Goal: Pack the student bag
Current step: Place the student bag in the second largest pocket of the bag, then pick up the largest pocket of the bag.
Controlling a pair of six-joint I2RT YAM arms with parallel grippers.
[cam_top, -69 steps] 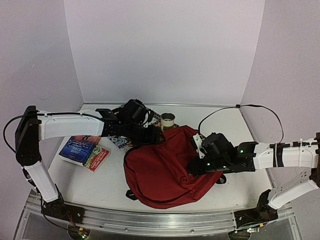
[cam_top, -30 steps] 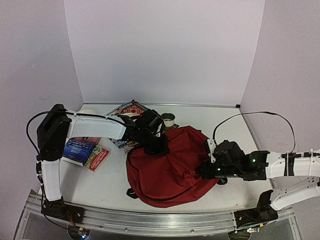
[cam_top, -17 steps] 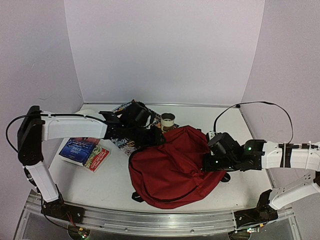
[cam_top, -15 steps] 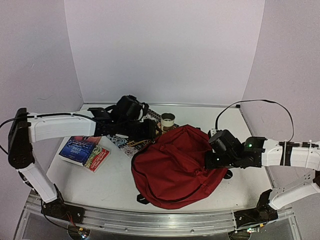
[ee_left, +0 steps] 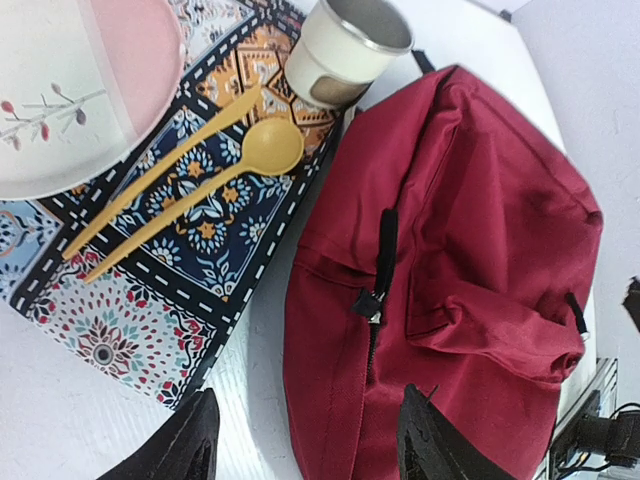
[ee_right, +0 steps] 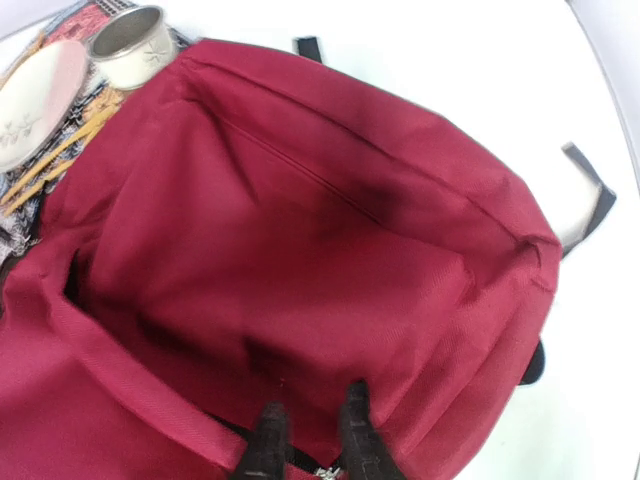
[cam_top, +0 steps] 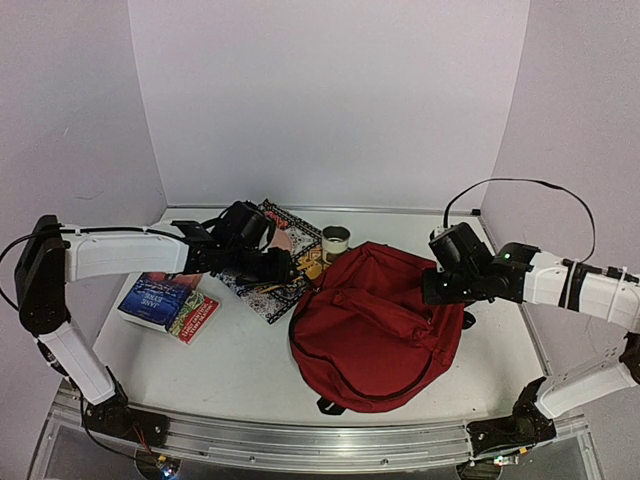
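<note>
Find the student bag right of centre on the counter, the cup just behind its far left corner. Left of both, toward the back edge, see the mat carrying the plate and spoon. Look for the books near the left edge.

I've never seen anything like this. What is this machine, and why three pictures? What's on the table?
These are two robot arms bolted to a table, set to pack the student bag. The wide picture comes from a fixed camera above and behind them; the other two come from a small camera on each wrist. On the table lie that dark-red bag, some books, and a patterned mat carrying a plate and a yellow spoon, with a cup at its corner. The left tool is open and holds nothing. The right tool sits at the bag's edge, fingers nearly together; whether it pinches fabric is unclear.
</note>
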